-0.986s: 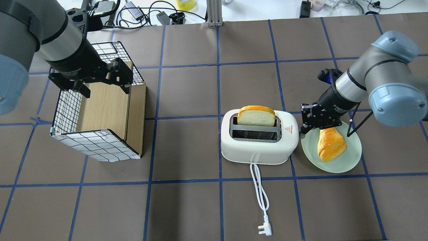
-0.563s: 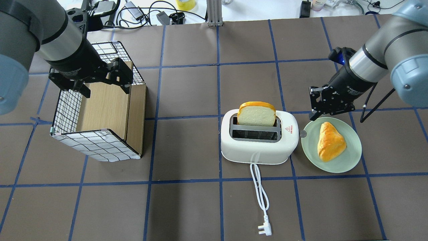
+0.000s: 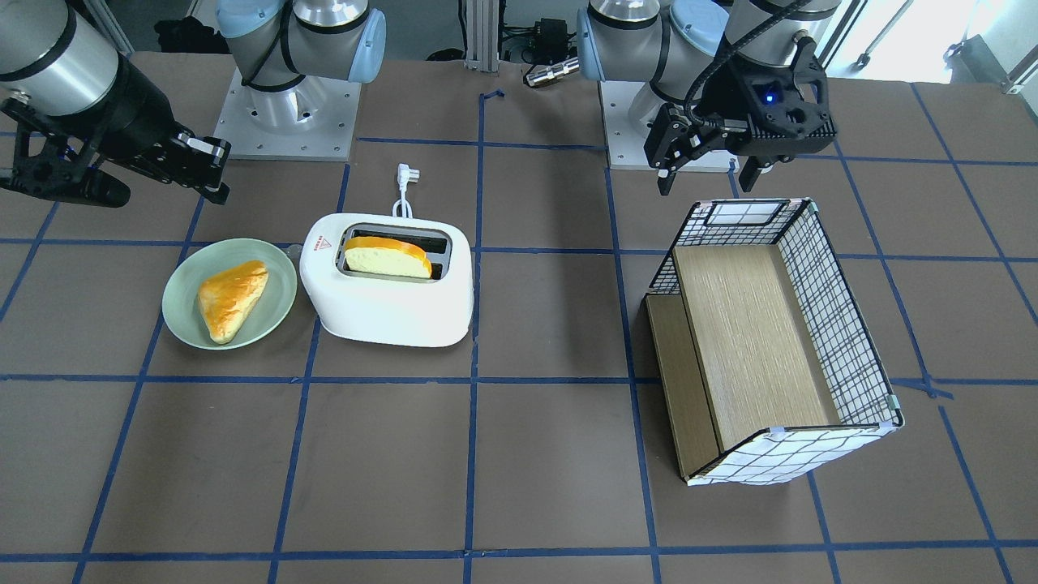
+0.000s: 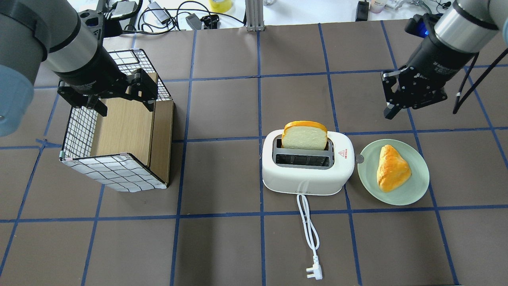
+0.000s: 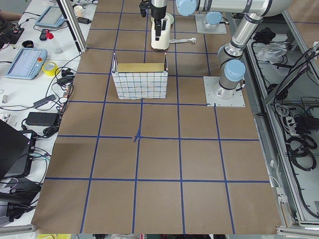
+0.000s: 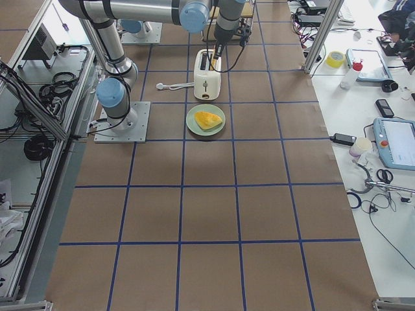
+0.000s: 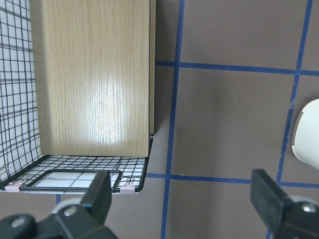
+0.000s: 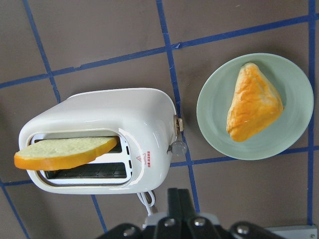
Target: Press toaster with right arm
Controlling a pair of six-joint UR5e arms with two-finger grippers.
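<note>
The white toaster (image 4: 307,174) stands mid-table with a slice of bread (image 4: 304,137) upright in its far slot. Its lever knob (image 4: 360,159) sticks out on the end toward the plate. It also shows in the front view (image 3: 389,312) and the right wrist view (image 8: 109,114), with the knob (image 8: 178,147) there. My right gripper (image 4: 389,112) is shut and empty, raised above the table behind and to the right of the toaster, apart from it. It shows in the front view (image 3: 212,174) and the right wrist view (image 8: 177,199). My left gripper (image 4: 125,105) is open and empty over the basket.
A green plate (image 4: 420,186) with a pastry (image 4: 393,169) lies right beside the toaster's lever end. The toaster's white cord and plug (image 4: 313,272) trail toward the near edge. A wire-grid basket with wooden boards (image 4: 119,135) stands at the left under the left gripper.
My right gripper has lifted away from the toaster's lever end, over the plate's edge, and moved back and to the right. The bread stands slightly higher. The left arm has not moved.
</note>
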